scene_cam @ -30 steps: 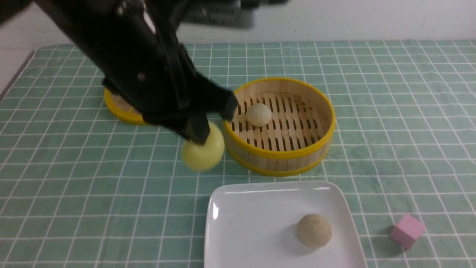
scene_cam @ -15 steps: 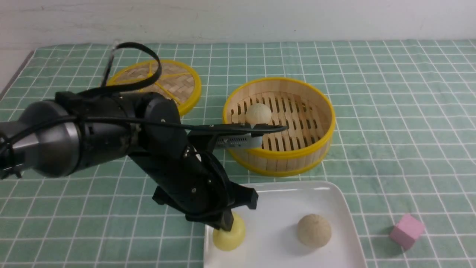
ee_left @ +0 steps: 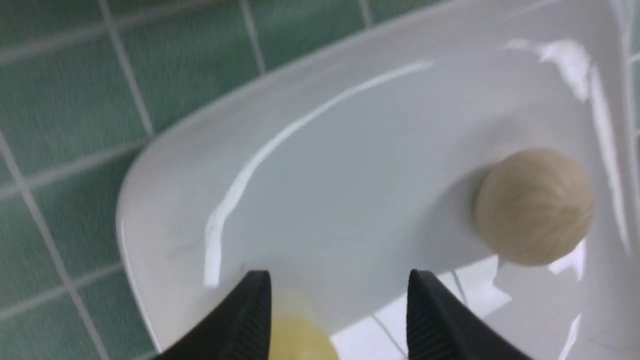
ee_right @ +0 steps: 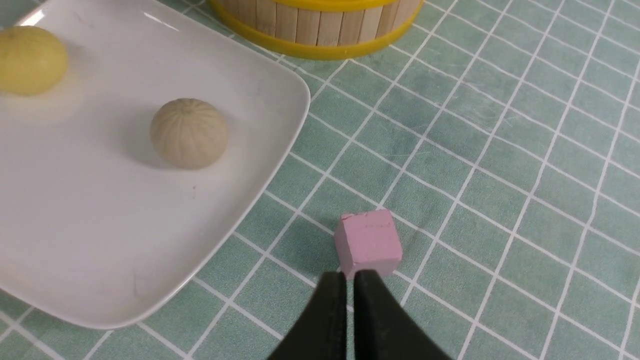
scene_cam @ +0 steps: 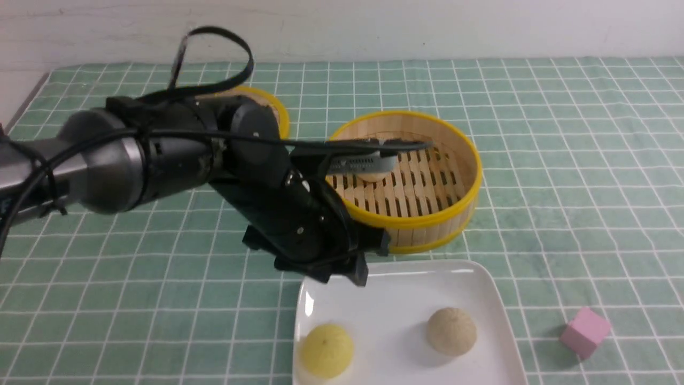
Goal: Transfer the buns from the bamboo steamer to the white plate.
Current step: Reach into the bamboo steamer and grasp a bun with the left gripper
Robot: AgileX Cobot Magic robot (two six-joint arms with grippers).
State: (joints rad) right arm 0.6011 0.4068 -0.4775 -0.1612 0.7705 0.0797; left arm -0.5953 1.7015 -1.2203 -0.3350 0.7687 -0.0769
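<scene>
Two of the buns lay on the white plate [scene_cam: 395, 291]. The yellow bun [scene_cam: 326, 350] sat a little below the left gripper [ee_left: 337, 274], whose fingers [ee_left: 250, 315] were spread wide with nothing between them; neither finger touched it. The beige bun [scene_cam: 451, 331] rested well off to the side of those fingers, apart from the yellow one. The third bun [scene_cam: 374, 177], pale, was in the bamboo steamer [scene_cam: 427, 222], beyond the fingers and mostly hidden by the left arm's wrist housing. That steamer stood just past the plate's far edge. The right gripper [ee_right: 350, 274] had its fingers pressed together, holding nothing, their tips well above the green checked cloth [scene_cam: 561, 160] and not touching the pink cube on it. A yellow-rimmed lid [scene_cam: 280, 115] showed behind the left arm.
</scene>
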